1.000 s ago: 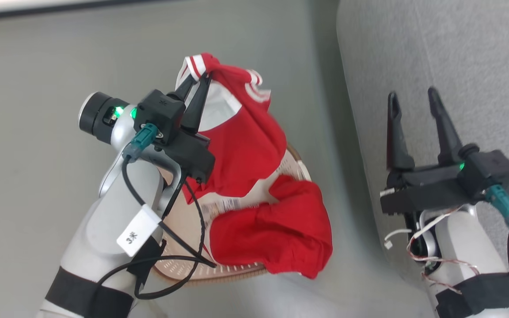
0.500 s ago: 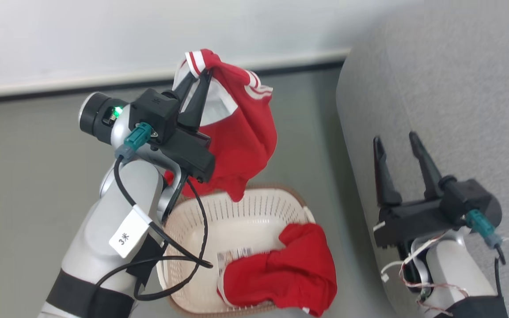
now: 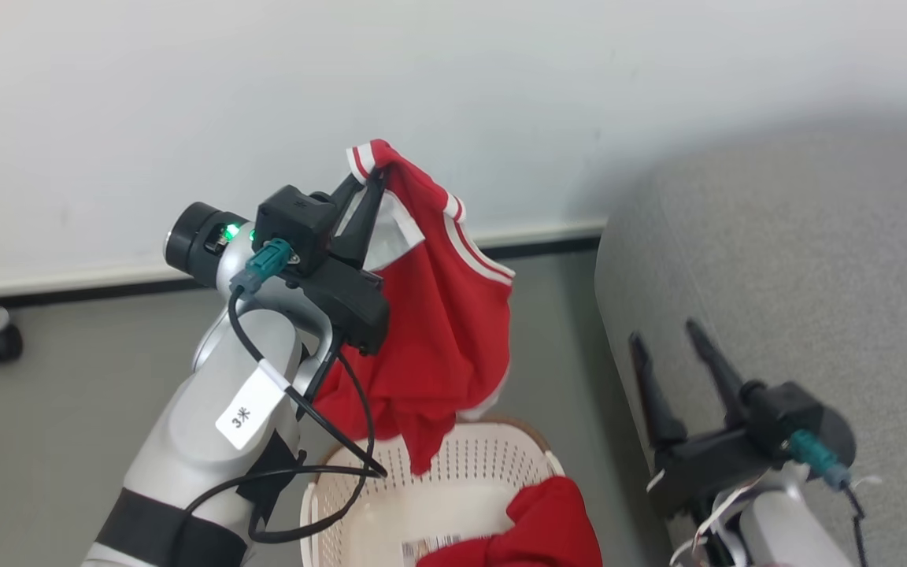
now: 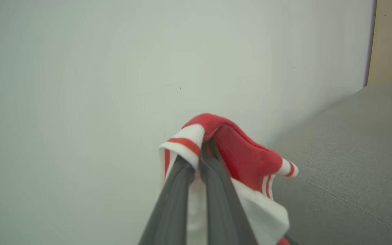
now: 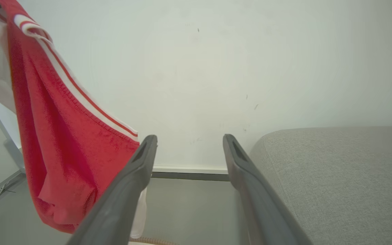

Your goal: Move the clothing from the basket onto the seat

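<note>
Left tool [image 3: 371, 177] pinched shut on striped garment [image 3: 430, 331], mid-frame, hanging over basket [image 3: 493, 465]. Right tool [image 3: 664, 331] spread, empty, lower right. Suggest swinging rightward, keeping height so trailing hem clears seat [image 3: 800, 276] edge before release.

Two red garments counted: one striped garment [image 3: 438, 331] hanging at the left and one plain garment [image 3: 548, 524] near, in the basket [image 3: 493, 461], of which there is one. One sofa [image 3: 816, 276] stands at the right, and two grippers are present, the left gripper [image 3: 375, 169] and the right gripper [image 3: 664, 331]. Also noted: one caster [image 3: 1, 344] far left, one label [image 3: 430, 545] and one tag [image 3: 242, 413].
</note>
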